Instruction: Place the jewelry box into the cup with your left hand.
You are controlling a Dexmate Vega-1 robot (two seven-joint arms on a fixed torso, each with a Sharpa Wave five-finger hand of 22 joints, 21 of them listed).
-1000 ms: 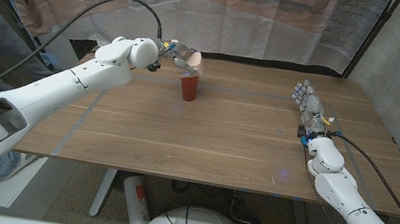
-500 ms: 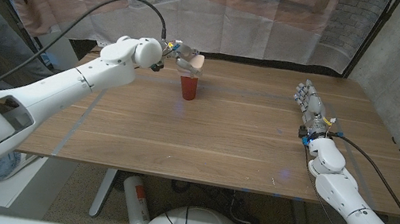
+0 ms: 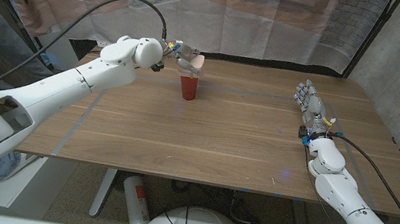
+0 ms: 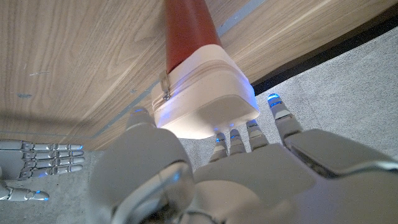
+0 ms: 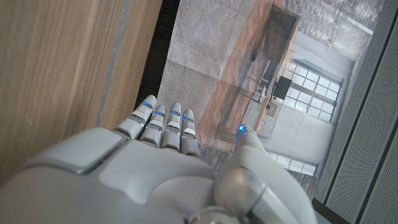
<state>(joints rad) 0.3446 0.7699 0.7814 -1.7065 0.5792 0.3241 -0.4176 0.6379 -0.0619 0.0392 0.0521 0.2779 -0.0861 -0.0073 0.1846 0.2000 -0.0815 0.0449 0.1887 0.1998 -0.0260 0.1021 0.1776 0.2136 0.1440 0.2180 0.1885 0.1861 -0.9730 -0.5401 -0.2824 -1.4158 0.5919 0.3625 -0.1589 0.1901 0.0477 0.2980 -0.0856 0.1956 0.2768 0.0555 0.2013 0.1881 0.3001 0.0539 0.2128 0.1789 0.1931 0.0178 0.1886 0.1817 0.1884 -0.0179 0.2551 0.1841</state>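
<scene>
Left hand (image 3: 181, 54) open beside white box (image 4: 205, 93) atop red cup (image 3: 188, 88) near desk's (image 3: 220, 139) far edge, unmoved since half a second ago; right hand (image 3: 308, 101) spread, idle.

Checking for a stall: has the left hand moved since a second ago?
Yes. The left hand shifted slightly to the right, judged against the cup.

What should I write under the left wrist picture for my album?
Robot's left hand is open beside the white jewelry box on the top of the red cup.
</scene>
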